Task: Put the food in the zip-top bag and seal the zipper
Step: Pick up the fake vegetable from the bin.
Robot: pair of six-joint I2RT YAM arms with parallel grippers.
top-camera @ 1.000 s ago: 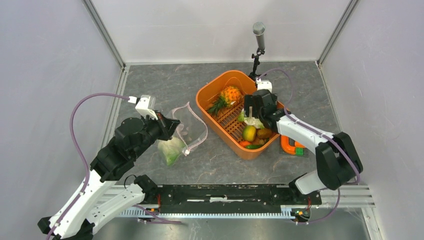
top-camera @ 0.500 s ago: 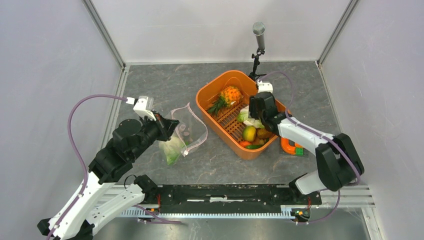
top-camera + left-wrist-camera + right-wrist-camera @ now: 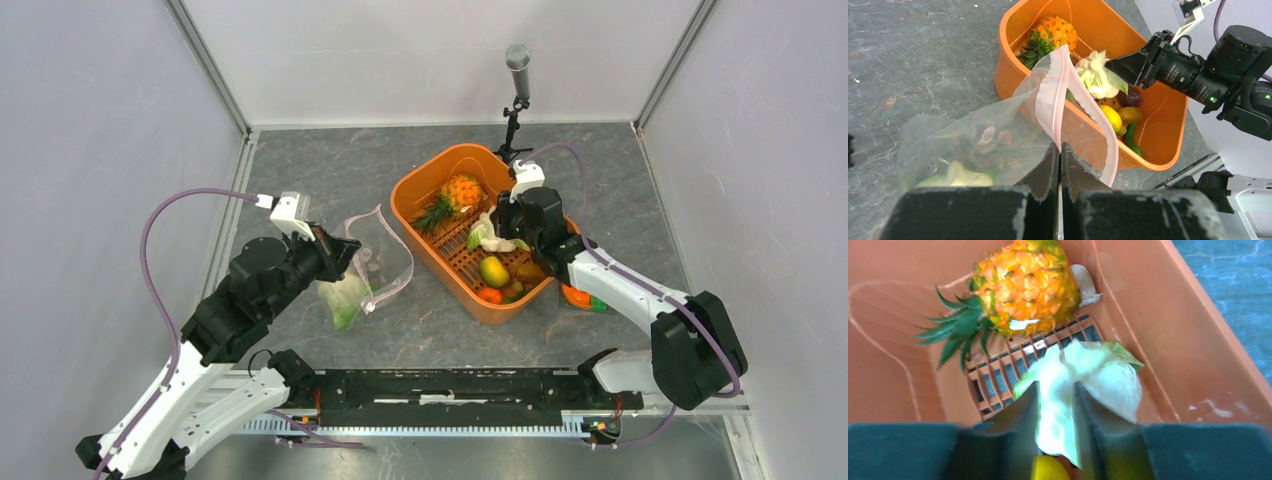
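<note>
The clear zip-top bag [image 3: 368,272] lies left of the orange basket [image 3: 415,188], a green-white cabbage [image 3: 342,300] inside it. My left gripper [image 3: 1059,149] is shut on the pink zipper [image 3: 1061,82] strip and holds the mouth up. My right gripper [image 3: 1055,390] is partly open around the pale cauliflower [image 3: 1098,375], which hangs just above the basket floor. The cauliflower [image 3: 488,236] is over the basket's middle. The rest of the food in the basket is the pineapple [image 3: 460,189], a yellow-green mango [image 3: 493,270] and small dark, orange and green pieces.
A microphone on a stand [image 3: 517,70] rises behind the basket. A small orange and green object [image 3: 580,297] lies on the table at the basket's right. Enclosure walls stand close on the left, right and back.
My right gripper has partly closed around the cauliflower and raised it a little, shifting to the left. The left arm and the bag have stayed put.
</note>
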